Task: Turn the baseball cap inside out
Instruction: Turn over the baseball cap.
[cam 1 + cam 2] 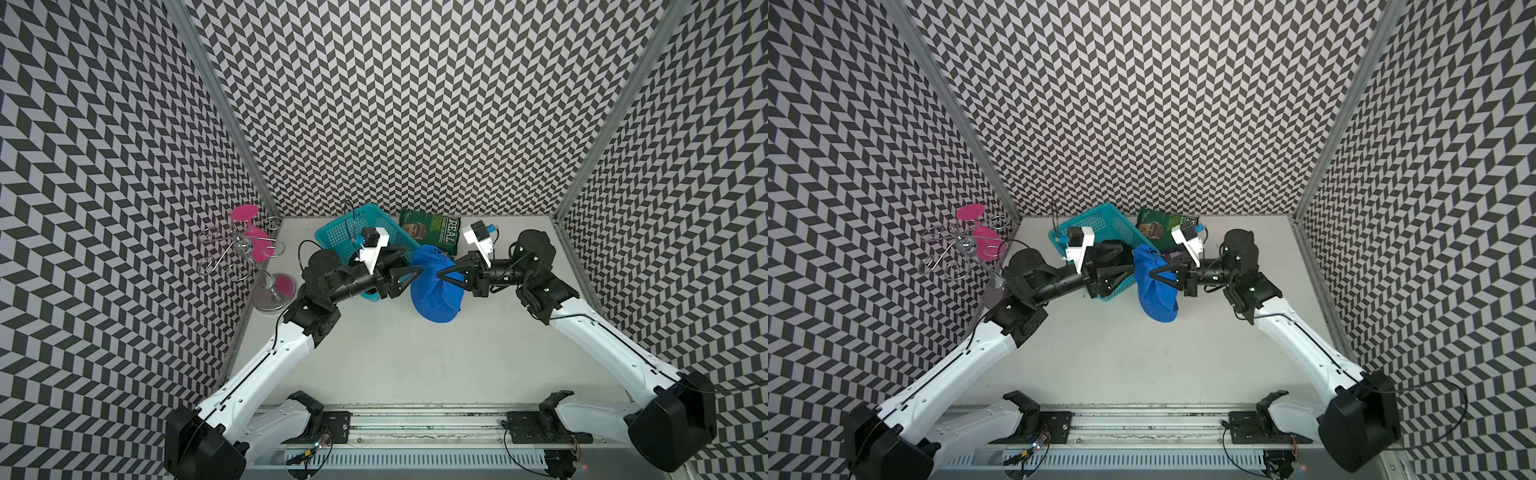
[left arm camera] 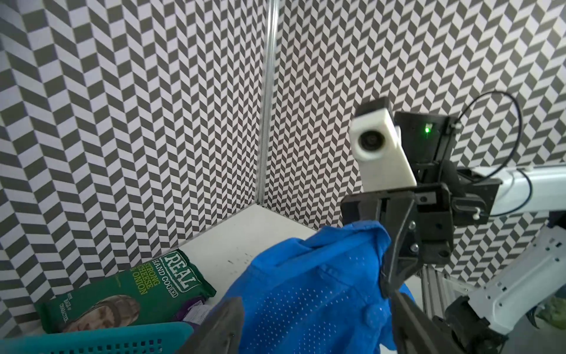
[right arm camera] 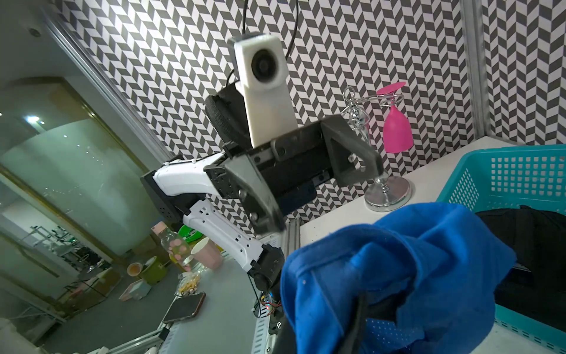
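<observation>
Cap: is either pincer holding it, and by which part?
The right pincer is shut on the blue cap, at a fold of its crown fabric. The left pincer stands open, gripping nothing.

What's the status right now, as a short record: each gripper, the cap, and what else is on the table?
left gripper: open, next to the cap, not gripping it
right gripper: shut on the cap's fabric
cap: blue, crumpled, hanging from the right gripper
basket: teal, under the left gripper
crisp bag: green, lying flat by the back wall
glass stand: back left corner, pink glass hung upside down
</observation>
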Controlling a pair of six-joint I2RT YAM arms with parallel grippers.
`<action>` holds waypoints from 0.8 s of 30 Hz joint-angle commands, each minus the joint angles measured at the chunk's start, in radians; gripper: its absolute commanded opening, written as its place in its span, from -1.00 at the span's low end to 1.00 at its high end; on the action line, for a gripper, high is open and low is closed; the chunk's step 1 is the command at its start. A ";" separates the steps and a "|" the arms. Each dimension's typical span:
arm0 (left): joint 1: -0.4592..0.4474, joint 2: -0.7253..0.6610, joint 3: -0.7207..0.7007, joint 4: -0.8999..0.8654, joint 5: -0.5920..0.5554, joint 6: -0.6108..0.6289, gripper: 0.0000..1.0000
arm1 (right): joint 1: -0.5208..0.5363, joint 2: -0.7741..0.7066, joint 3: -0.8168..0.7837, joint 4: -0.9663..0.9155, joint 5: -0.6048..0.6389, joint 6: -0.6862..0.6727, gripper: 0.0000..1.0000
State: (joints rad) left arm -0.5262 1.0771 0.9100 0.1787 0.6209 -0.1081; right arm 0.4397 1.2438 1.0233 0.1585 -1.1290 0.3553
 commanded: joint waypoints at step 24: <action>-0.125 0.130 0.059 0.032 -0.024 0.135 -0.41 | -0.010 0.017 0.064 0.003 -0.001 0.062 -0.73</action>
State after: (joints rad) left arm -0.6468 1.2049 0.9405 0.1986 0.6155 0.0265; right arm 0.4335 1.2598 1.0611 0.1440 -1.1343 0.4145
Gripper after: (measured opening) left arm 0.324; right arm 0.126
